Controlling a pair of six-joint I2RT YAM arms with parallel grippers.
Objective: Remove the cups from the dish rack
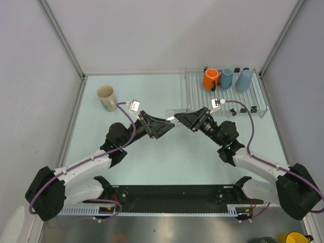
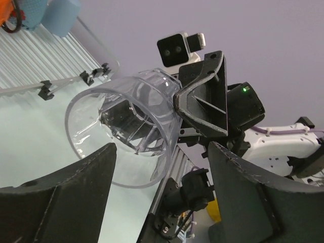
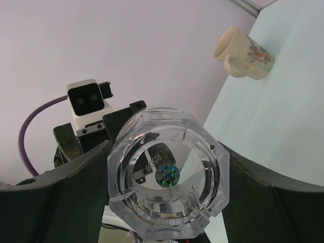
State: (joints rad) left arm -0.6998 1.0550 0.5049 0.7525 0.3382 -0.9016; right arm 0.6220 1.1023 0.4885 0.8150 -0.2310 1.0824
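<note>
Cups, one in hand: the clear glass cup (image 3: 168,174) is carried above the middle of the worktop (image 1: 152,91), lying on its side, base toward the right arm and mouth toward the left arm.
Right tool (image 1: 188,119): clenched on the base end of the glass, one finger against each side wall.
Left tool (image 2: 161,149): released, with one finger on either side of the mouth end. A gap shows on one side.
Step in hand: judged to be a handover from the right arm to the left.
Procedure: centre the rim between the left fingers. Close across the full width of the wall, behind the lip. Free the right tool only once the left grip is firm. Smooth faceted glass is likely to slip, so keep the cup level.
Set-down area: the beige mug (image 1: 106,96) stands far left. Place the glass near it, not touching.
Dish rack (image 1: 200,98): far right, holding the orange mug (image 1: 211,79), the teal mug (image 1: 226,78) and the light-blue cup (image 1: 244,79), not yet unloaded.
Hard to see: from above the glass almost vanishes between the tools. Pad contact is masked by the glass. Whether the racked cups stand upright or inverted cannot be told.
</note>
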